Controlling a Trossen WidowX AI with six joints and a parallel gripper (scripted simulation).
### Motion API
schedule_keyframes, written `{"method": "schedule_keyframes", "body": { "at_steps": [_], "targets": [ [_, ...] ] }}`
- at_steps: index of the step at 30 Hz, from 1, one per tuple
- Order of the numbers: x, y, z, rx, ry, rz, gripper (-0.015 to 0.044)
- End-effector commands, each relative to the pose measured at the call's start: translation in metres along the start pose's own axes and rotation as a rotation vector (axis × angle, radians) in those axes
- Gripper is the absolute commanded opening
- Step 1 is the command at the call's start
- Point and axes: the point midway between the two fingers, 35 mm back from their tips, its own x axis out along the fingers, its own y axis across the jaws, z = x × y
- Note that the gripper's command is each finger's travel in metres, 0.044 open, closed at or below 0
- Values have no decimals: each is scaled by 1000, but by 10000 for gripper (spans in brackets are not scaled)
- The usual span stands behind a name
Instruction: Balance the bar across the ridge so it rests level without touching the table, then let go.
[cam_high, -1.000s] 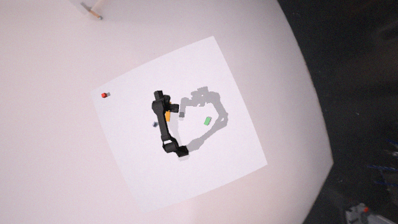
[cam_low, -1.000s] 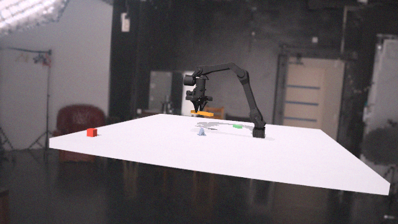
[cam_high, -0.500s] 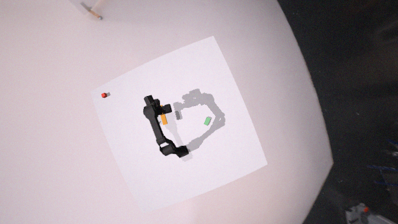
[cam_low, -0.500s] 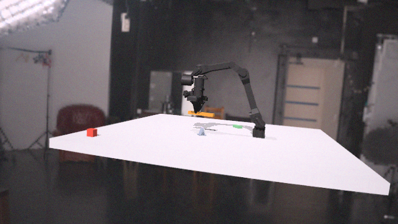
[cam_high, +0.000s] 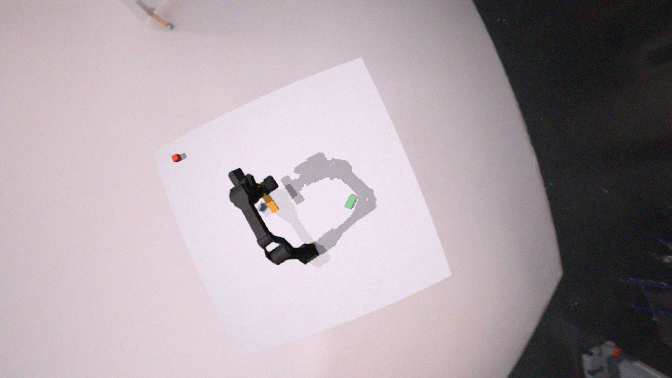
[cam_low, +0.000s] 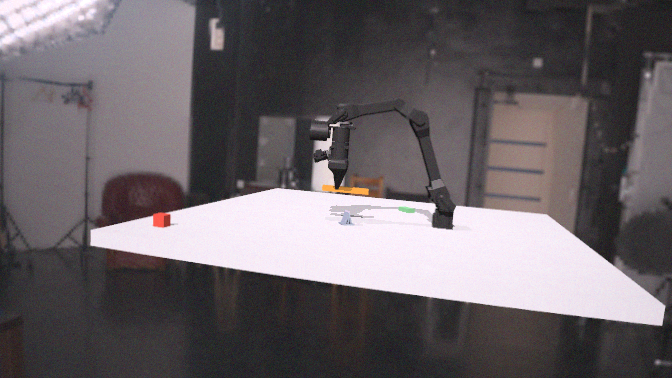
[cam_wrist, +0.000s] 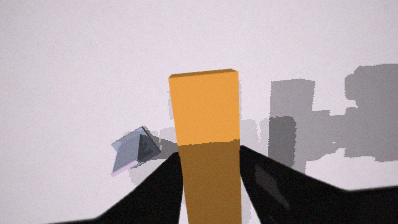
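Note:
The orange bar (cam_high: 271, 204) (cam_low: 354, 190) (cam_wrist: 207, 110) is held well above the table, close to level in the exterior view. My gripper (cam_low: 337, 187) (cam_wrist: 209, 155) is shut on it, one finger on each side; in the top view the fingers are hidden under the arm. The grey-blue ridge (cam_high: 262, 206) (cam_low: 346, 218) (cam_wrist: 135, 151) stands on the table below the bar. In the wrist view it lies left of the bar, beyond the left finger, and its line is turned at an angle to the bar. Bar and ridge are apart.
A green block (cam_high: 350, 202) (cam_low: 406, 210) lies on the white table (cam_high: 380, 250) (cam_low: 450, 265) on the arm base's far side from the exterior view. A red cube (cam_high: 176, 158) (cam_low: 161, 220) sits near a table corner. The arm's shadow falls beside the ridge.

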Motion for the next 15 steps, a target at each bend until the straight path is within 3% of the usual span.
{"method": "schedule_keyframes", "body": {
  "at_steps": [1, 15],
  "targets": [
    [2, 15, -2, -92, 4, -1, 0],
    [1, 68, -9, -354, 4, 5, 0]
  ]
}}
